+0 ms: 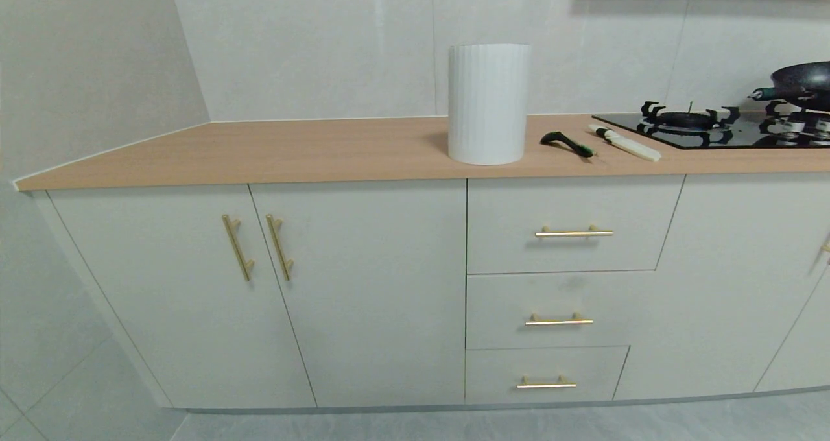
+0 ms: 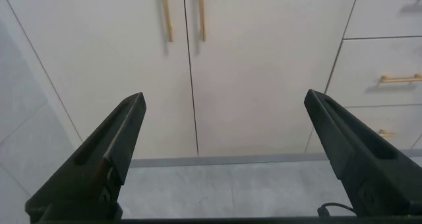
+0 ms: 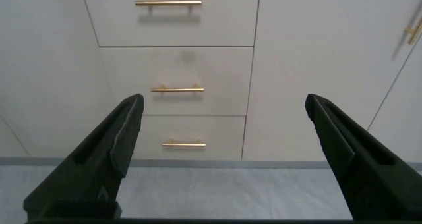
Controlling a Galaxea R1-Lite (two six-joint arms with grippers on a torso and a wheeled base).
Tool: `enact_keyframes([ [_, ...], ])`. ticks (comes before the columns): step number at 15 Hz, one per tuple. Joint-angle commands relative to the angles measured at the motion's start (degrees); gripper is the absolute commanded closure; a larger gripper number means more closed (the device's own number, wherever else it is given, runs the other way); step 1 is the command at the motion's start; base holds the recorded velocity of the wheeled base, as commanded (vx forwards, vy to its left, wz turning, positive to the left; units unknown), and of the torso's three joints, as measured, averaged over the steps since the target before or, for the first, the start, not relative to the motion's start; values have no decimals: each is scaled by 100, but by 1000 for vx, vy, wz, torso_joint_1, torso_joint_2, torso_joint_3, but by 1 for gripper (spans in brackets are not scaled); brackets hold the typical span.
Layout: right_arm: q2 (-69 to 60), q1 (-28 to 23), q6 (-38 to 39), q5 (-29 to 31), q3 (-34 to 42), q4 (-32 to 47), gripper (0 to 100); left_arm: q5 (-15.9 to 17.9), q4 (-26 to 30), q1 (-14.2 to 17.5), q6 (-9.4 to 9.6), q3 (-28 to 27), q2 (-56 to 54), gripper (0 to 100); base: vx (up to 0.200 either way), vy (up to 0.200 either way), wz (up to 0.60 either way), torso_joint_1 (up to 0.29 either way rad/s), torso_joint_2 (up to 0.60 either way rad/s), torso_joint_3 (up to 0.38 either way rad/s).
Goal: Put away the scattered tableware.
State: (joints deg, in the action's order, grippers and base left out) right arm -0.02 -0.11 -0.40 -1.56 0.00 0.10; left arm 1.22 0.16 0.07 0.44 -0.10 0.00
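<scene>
On the wooden countertop (image 1: 311, 149) stands a tall white ribbed holder (image 1: 487, 104). To its right lie a black and green peeler (image 1: 567, 143) and a white-handled knife (image 1: 624, 142). My left gripper (image 2: 224, 109) is open, low before the double cupboard doors (image 2: 191, 66), with nothing between its fingers. My right gripper (image 3: 224, 109) is open too, held low in front of the stack of drawers (image 3: 175, 79), also holding nothing.
A gas hob (image 1: 720, 130) with a black pan (image 1: 801, 81) sits at the counter's right end. Gold bar handles (image 1: 574, 233) are on the drawers and on the cupboard doors (image 1: 258, 246). Grey tiled floor (image 2: 217, 191) runs along the cabinet base.
</scene>
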Motion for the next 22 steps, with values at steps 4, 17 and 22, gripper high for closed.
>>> enact_keyframes([
  [4, 2, 2, 5, -2, 0, -1, 0, 1, 2, 1, 0, 1, 0, 0, 150, 0, 0, 1, -1, 2],
  [17, 2, 2, 14, -2, -105, -45, 0, 1, 2, 1, 9, 1, 0, 0, 0, 0, 0, 0, 0, 0],
  [22, 1286, 20, 480, -846, -1099, 474, 0, 1, 2, 1, 9, 1, 0, 0, 0, 0, 0, 0, 0, 0],
])
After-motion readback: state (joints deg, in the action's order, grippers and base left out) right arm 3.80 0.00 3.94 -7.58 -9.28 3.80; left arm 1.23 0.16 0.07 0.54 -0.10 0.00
